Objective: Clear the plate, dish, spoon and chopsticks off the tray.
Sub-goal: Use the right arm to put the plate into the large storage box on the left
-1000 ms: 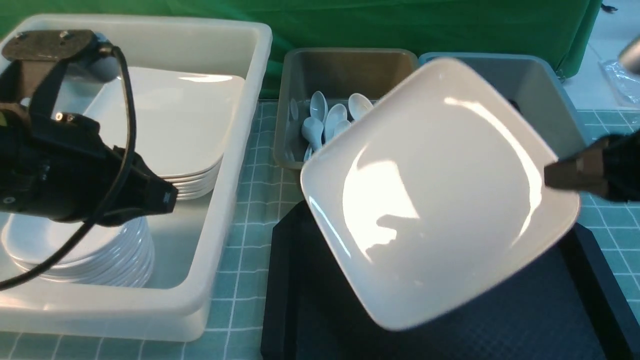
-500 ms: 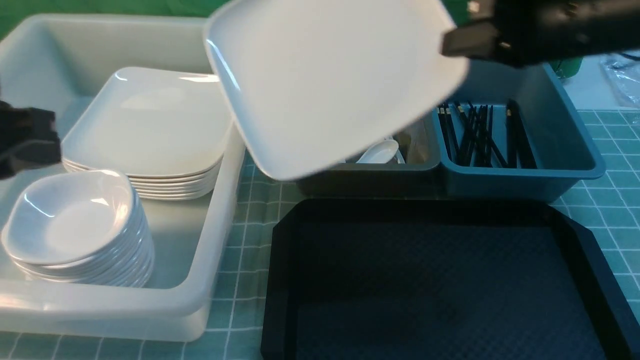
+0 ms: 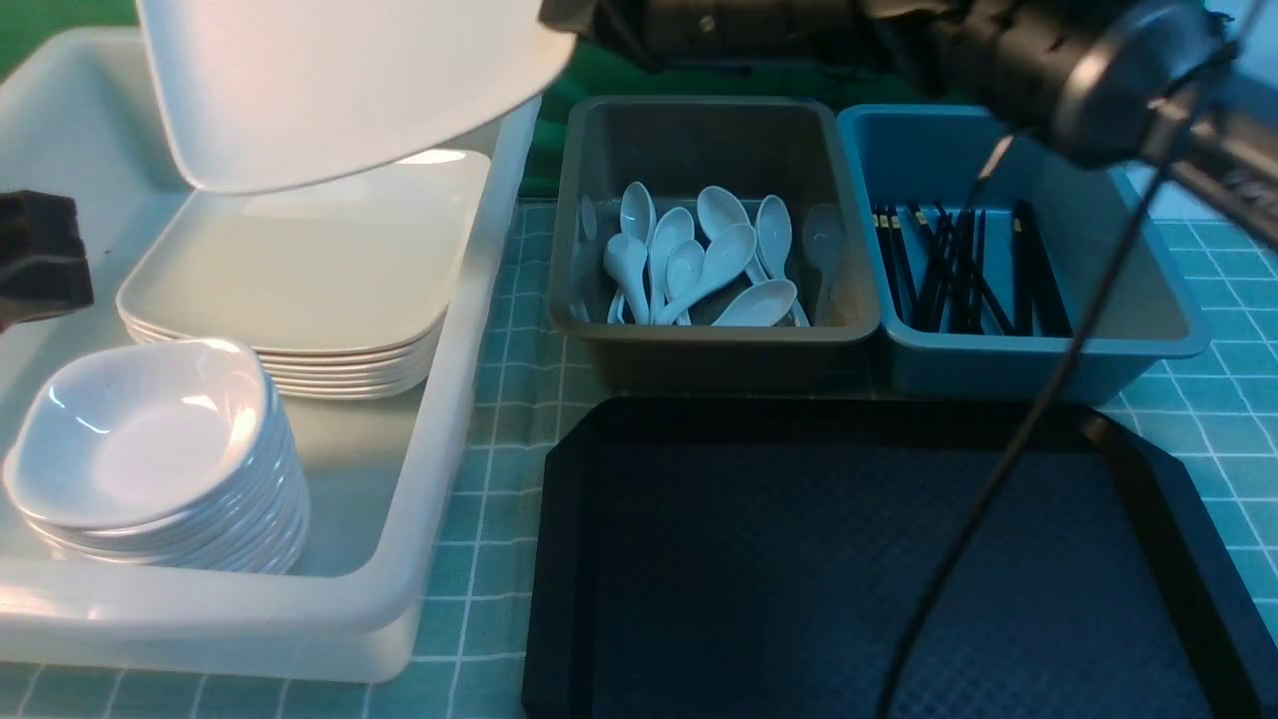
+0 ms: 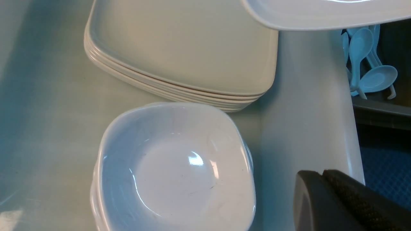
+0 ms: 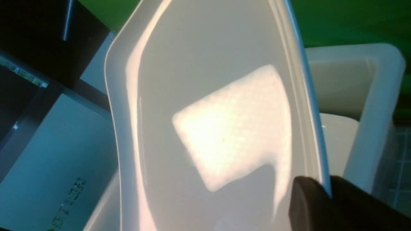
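My right gripper (image 5: 326, 189) is shut on the rim of the large white plate (image 3: 339, 90). It holds the plate tilted in the air above the stack of plates (image 3: 300, 270) in the white tub (image 3: 469, 330). The right arm (image 3: 998, 50) stretches across the top of the front view. The left gripper (image 4: 322, 175) is shut and empty. It hovers over the tub near the stack of small dishes (image 3: 140, 439). Nothing lies on the floor of the black tray (image 3: 1148, 479). White spoons (image 3: 699, 260) lie in the grey bin and black chopsticks (image 3: 958, 270) in the blue bin.
The grey bin (image 3: 714, 350) and the blue bin (image 3: 1038, 364) stand side by side just behind the tray. A cable (image 3: 998, 479) from the right arm hangs down over the tray. A green checked mat (image 3: 499, 419) covers the table.
The right arm has carried the plate up from over the tray and leftwards to above the tub. The left arm has drawn back to the left edge of the front view.
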You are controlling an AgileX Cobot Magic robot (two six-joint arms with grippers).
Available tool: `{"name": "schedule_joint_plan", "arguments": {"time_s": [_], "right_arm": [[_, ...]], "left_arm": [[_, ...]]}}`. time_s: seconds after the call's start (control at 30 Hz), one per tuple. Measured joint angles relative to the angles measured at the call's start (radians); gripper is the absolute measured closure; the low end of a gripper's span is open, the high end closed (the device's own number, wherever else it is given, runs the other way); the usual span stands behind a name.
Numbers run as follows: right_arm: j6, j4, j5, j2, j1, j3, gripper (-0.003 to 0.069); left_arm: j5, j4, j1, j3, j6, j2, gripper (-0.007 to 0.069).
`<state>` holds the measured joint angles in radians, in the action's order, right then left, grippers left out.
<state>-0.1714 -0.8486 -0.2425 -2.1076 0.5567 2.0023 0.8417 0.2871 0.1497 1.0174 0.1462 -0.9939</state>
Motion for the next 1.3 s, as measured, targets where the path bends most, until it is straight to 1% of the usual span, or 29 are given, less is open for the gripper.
{"name": "schedule_joint_plan", "arguments": {"time_s": [0.13,0.27,0.53,0.63,0.73,0.77,0.8,0.87,0.97,1.07,1.1,1.13,1.2,1.3], "right_arm": [[0.029,0.0,0.059,-0.087,0.037,0.023,0.0607],[0.029,0.0,0.066,-0.134,0.058,0.025,0.0606],[0.031,-0.002,0.081,-0.181,0.07,0.025,0.0604],[0.032,-0.003,0.105,-0.181,0.072,0.026,0.0588],[0.036,-0.013,0.129,-0.181,0.072,0.028,0.0529],[0.037,-0.017,0.143,-0.181,0.072,0.028,0.0491],[0.039,-0.02,0.151,-0.181,0.072,0.028,0.0439],[0.046,-0.025,0.159,-0.181,0.072,0.03,0.0365],[0.047,-0.027,0.157,-0.18,0.075,0.031,0.0302],[0.045,-0.027,0.139,-0.178,0.075,0.031,0.0304],[0.04,-0.027,0.131,-0.177,0.075,0.031,0.0312],[0.016,-0.027,0.115,-0.17,0.075,0.031,0.0337],[-0.006,-0.027,0.105,-0.165,0.075,0.031,0.0349],[-0.051,0.034,0.042,-0.137,0.07,0.031,0.0389]], "left_arm": [[-0.001,-0.009,0.012,0.0,0.0,0.0,0.0616],[-0.005,-0.014,0.012,0.0,0.0,0.0,0.0616],[-0.007,-0.03,0.012,0.0,0.0,0.0,0.0616],[-0.007,-0.034,0.012,0.0,0.0,0.0,0.0616],[-0.007,-0.037,0.012,0.0,0.0,0.0,0.0616],[-0.007,-0.038,0.012,0.0,0.0,0.0,0.0616],[-0.007,-0.038,0.012,0.0,0.0,0.0,0.0616],[-0.007,-0.04,0.012,0.0,0.0,0.0,0.0616],[-0.007,-0.041,0.012,0.0,0.0,0.0,0.0616],[-0.007,-0.041,0.012,0.0,0.0,0.0,0.0616],[-0.007,-0.041,0.012,0.0,0.0,0.0,0.0616],[-0.007,-0.041,0.012,0.0,0.0,0.0,0.0616],[-0.007,-0.041,0.012,0.0,0.0,0.0,0.0616],[-0.006,-0.041,0.012,0.0,0.0,0.0,0.0616]]}}
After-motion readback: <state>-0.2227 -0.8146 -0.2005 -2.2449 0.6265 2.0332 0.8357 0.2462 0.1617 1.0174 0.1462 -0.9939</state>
